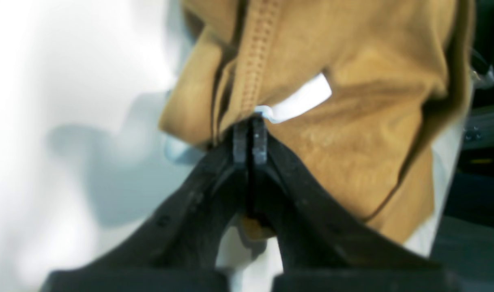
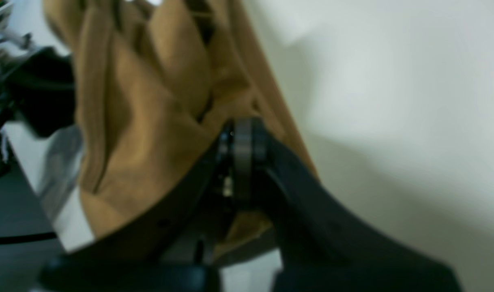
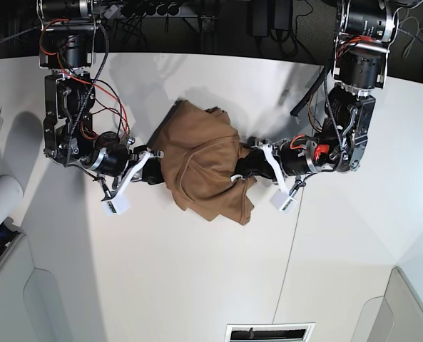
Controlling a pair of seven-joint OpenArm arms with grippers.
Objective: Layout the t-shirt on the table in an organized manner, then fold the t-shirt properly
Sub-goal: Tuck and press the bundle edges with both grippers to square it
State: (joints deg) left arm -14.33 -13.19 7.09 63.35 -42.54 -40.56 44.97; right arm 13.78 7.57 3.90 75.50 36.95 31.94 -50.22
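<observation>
**A:** Over the middle of the table (image 3: 197,285), your one t-shirt (image 3: 204,167) hangs bunched between two arms. The left gripper (image 1: 250,136) has its jaws pressed together on cloth beside the white tag (image 1: 303,99); the right gripper (image 2: 242,140) pinches a fold on the opposite side.

**B:** What should you worry about?

**A:** I judge that if you pull the arms apart unevenly, a thin pinch could slip and drop that side in a heap. Layers caught together would also keep the shirt from spreading flat.

**B:** The count?

**A:** One shirt, one tag, two grippers, both clamped on it.
</observation>
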